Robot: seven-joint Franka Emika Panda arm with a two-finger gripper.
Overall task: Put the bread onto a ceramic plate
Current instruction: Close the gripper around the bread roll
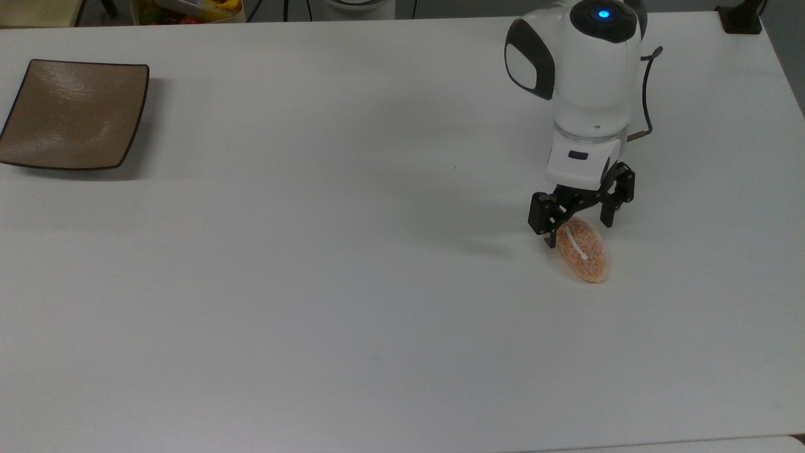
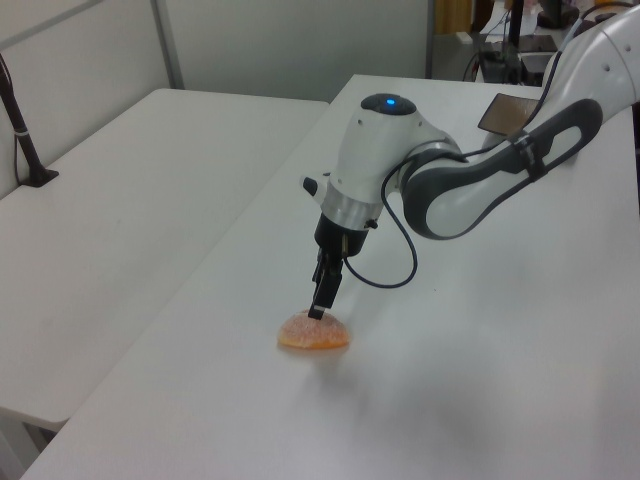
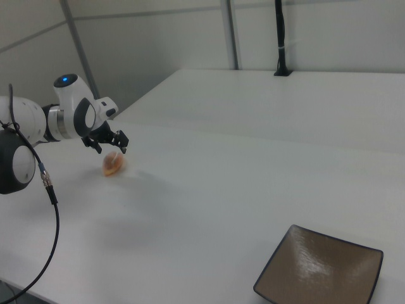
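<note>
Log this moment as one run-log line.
phase: pre-grasp | gripper: jaws open astride bread end | bread: on table | ceramic plate: empty, far off

The bread (image 1: 582,250) is orange-tan with sugary speckles and a thin white stripe, the ceramic plate (image 1: 72,113) is glossy brown with a dark rim, and the table (image 1: 314,283) is white.

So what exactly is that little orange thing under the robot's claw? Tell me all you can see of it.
It is the bread, a small oval roll with an orange-tan, sugary speckled crust and a thin white stripe along its top. It lies flat on the white table, far from the ceramic plate. The gripper hangs over one end, jaws open and straddling it, not yet closed.
</note>
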